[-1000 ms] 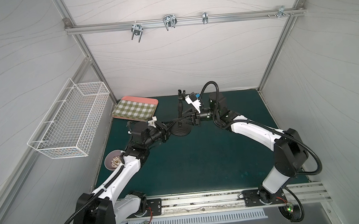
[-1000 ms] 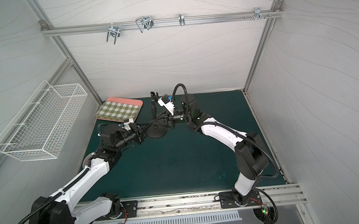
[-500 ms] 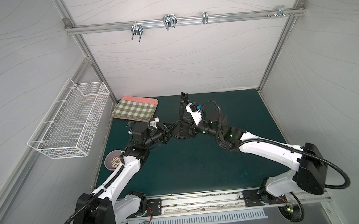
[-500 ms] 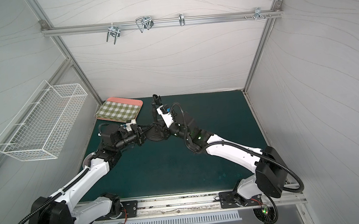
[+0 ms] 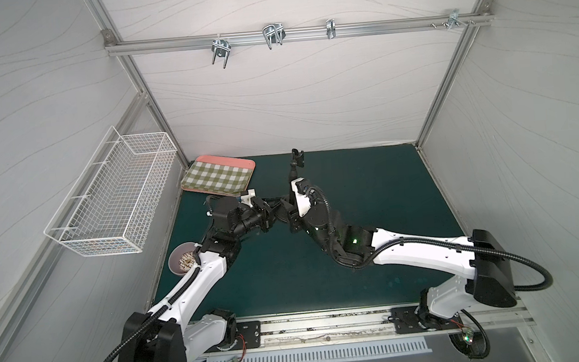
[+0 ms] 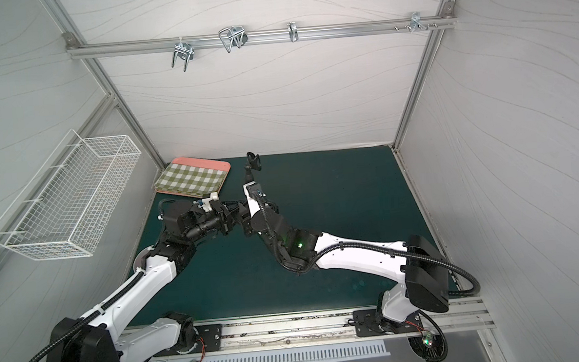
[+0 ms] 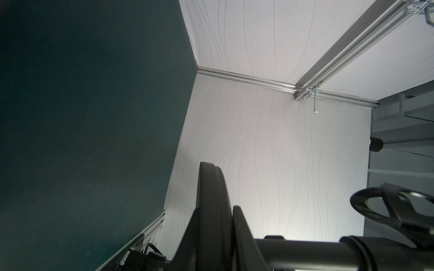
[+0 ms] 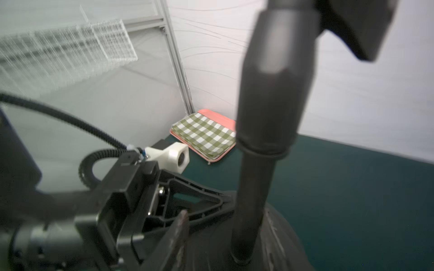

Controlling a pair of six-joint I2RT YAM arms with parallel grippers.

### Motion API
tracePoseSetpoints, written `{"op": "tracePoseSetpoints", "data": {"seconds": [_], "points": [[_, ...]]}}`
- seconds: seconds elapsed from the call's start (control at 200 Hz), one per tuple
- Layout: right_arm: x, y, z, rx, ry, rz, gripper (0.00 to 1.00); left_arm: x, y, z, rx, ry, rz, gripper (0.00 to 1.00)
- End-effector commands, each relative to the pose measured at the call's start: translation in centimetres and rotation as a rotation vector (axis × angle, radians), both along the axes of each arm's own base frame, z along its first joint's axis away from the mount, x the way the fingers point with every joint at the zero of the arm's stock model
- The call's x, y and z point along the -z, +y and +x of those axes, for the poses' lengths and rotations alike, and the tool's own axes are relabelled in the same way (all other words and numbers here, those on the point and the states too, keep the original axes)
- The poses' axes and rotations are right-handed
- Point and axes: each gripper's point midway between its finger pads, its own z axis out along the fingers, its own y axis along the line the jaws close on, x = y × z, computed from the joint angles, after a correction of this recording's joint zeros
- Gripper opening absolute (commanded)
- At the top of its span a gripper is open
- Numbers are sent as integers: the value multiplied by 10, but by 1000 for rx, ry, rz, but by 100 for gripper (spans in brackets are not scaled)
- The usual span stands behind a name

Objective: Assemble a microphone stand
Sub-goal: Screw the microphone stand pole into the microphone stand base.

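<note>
The left fingers (image 8: pixel 199 187) are pinching the rim of the domed base (image 8: pixel 281 248), seemingly to stop it turning. The rod (image 8: pixel 263 98) is standing upright in it, between the right fingers (image 8: pixel 352 30), which are spread apart, not gripping.

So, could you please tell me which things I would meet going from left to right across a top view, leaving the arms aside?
In a top view: wire basket → bowl → checked tray → microphone stand.
</note>
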Motion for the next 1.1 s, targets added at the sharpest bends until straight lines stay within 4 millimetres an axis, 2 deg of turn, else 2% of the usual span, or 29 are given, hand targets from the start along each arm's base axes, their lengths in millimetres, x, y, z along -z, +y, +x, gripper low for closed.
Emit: {"op": "tracePoseSetpoints", "data": {"seconds": [0.0, 0.145, 0.245, 0.355, 0.455, 0.565, 0.735, 0.915, 1.096], "points": [[-3, 1, -25, -274, 29, 7, 69, -57, 1, 9, -30, -164, -70, 0], [-6, -20, -27, -657, 98, 107, 73, -59, 2, 7, -30, -170, -73, 0], [-15, -33, -16, -803, 116, 146, 70, -58, 2, 7, -29, -166, -76, 0], [-35, -45, -12, -906, 102, 171, 69, -58, 3, 6, -32, -168, -74, 0], [-60, -53, -22, -1031, 55, 183, 69, -57, 3, 6, -33, -166, -72, 0], [-73, -58, -21, -1057, 13, 153, 70, -59, 3, 6, -33, -170, -74, 0], [-88, -60, -6, -1088, 30, 168, 68, -61, 3, 5, -30, -171, -73, 0], [-86, -49, 12, -1092, 76, 193, 61, -60, 3, 4, -30, -171, -72, 0], [-82, -40, 27, -1057, 90, 203, 59, -60, 3, 4, -28, -171, -72, 0]]}}
